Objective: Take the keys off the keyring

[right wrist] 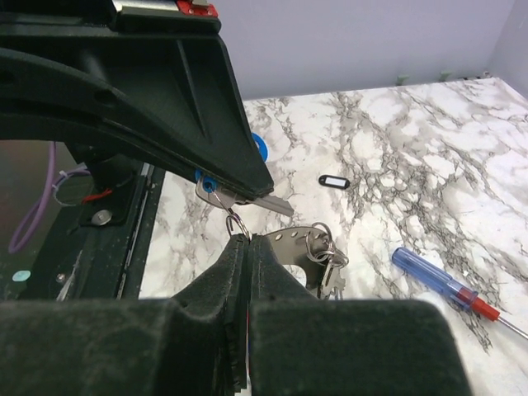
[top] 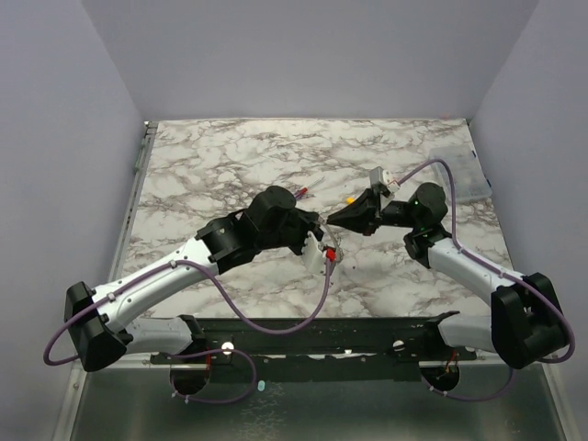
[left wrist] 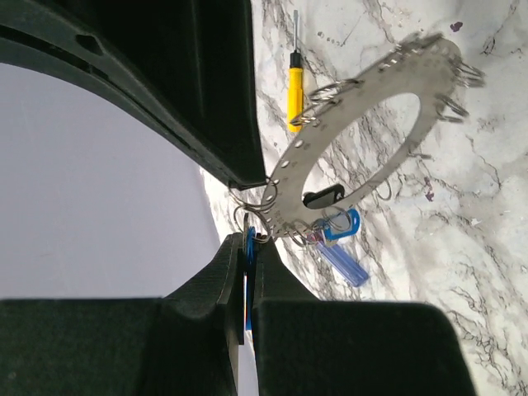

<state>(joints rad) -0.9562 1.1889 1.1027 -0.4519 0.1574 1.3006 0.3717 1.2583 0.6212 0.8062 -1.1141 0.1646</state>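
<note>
**Two grippers meet on a keyring at mid-desk**

The left gripper (left wrist: 247, 252) is pinched narrow on a blue key head (left wrist: 247, 289), a little toward the near edge from the desk's middle. A small split ring (left wrist: 266, 195) sits where that key meets the keyring (left wrist: 334, 120), a flat grey loop held tilted above the marble desk (top: 230, 156). More split rings (left wrist: 340, 239) sit at its rim. A black tag (left wrist: 323, 196) lies on the desk, seen through the hole. The right gripper (right wrist: 247, 239) is clamped tight on the keyring's edge. Near the far right corner lies a clear bag (top: 464, 175); its contents cannot be made out.
</note>
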